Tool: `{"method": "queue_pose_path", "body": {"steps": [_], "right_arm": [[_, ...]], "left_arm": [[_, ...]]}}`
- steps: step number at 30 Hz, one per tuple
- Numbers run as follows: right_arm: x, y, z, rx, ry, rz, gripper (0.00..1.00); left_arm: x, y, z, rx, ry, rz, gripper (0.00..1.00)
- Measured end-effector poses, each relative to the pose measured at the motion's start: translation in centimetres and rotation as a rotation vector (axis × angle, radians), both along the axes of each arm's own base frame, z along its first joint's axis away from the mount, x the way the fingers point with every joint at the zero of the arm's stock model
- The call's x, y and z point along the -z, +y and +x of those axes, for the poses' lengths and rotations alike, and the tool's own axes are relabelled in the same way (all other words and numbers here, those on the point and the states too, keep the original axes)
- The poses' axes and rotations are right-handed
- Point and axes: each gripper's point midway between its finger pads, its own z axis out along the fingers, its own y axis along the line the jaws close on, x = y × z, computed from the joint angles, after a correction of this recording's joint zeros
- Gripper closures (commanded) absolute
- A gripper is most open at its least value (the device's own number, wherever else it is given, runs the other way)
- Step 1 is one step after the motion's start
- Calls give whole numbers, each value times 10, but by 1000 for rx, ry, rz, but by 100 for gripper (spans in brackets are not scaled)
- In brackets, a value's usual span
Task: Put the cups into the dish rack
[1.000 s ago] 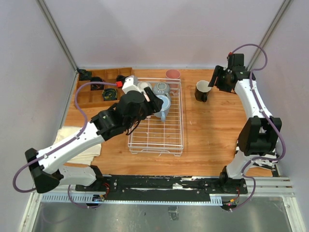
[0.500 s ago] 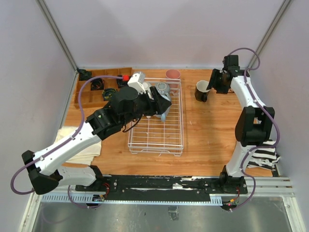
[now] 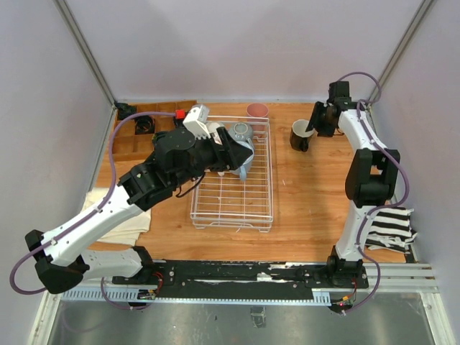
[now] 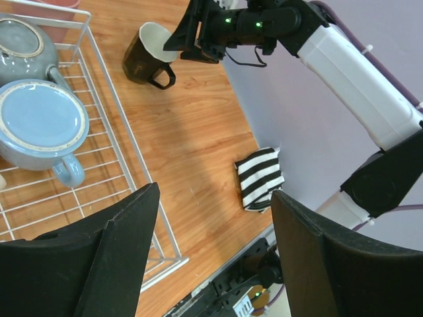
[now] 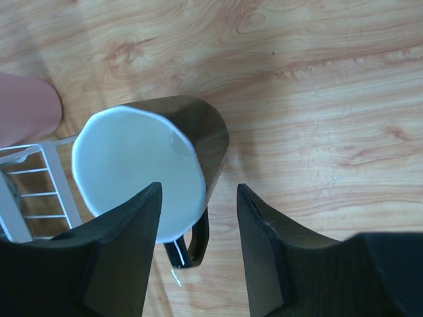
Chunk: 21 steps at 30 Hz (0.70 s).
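The white wire dish rack [image 3: 231,195] stands mid-table. In it are a grey-green mug [image 3: 241,131], a light blue mug [image 4: 41,125] and a white mug [image 3: 215,130] partly hidden by my left arm. My left gripper [image 4: 215,251] is open and empty, hovering over the rack's right side. The black mug [image 5: 142,168], white inside, stands on the table right of the rack. My right gripper [image 5: 198,191] is open, its fingers astride the mug's right wall near the handle. The pink tumbler [image 3: 257,110] stands behind the rack.
A brown wooden compartment tray [image 3: 133,140] holding small black coiled objects is at the back left. A beige cloth [image 3: 108,208] lies front left, and a striped cloth [image 4: 260,178] front right. The grey walls stand close on both sides.
My left arm has drawn back from the light blue mug, which stays in the rack. My right gripper has moved closer to the black mug.
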Motion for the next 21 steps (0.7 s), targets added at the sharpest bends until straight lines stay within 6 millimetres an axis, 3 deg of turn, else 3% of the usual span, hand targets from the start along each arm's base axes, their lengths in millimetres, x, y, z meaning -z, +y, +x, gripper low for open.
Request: {"method": "queue_pose_path", "body": {"steps": [4,9,16,21], "right_arm": [[20,0,2,5,40,3,66],[31,0,4,5,54,3,98],[37,5,-6,-9,60,37,100],[28,15,-34,-9,81,170,99]], "left_arm": [[0,2,1,-5,2,2,26],[1,2,2,-3,4,3,24],[1,0,6,46,3,-47,23],[9,-8,5,126,-13,-97,22]]}}
